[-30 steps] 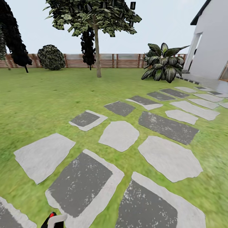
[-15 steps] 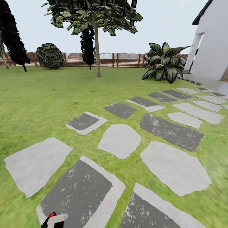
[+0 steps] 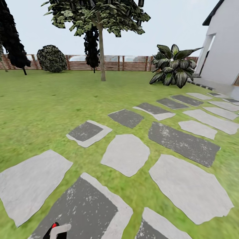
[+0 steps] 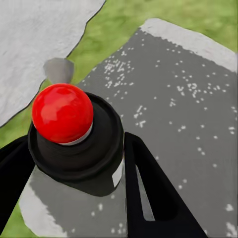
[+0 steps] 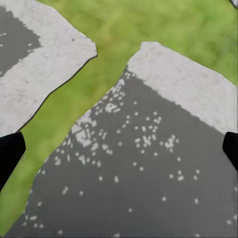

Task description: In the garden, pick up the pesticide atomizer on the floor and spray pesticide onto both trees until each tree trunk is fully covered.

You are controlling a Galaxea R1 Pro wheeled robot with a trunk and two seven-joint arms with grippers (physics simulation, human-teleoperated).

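Left gripper (image 4: 74, 163) jaws clamped round pesticide atomizer (image 4: 69, 134), above dark stepping stones (image 3: 126, 154). Right gripper (image 5: 119, 148) jaws spread wide, empty. Tree (image 3: 101, 49) beyond stones, across lawn (image 3: 49, 99); broad-leaf plant (image 3: 172, 66) right of tree, fence (image 3: 126, 63) behind.

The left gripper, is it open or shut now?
Shut on the pesticide atomizer: in the left wrist view the left gripper's black jaws flank its dark body under the red top.

green lawn (image 3: 43, 106), flat grey stepping stones (image 3: 125, 154)
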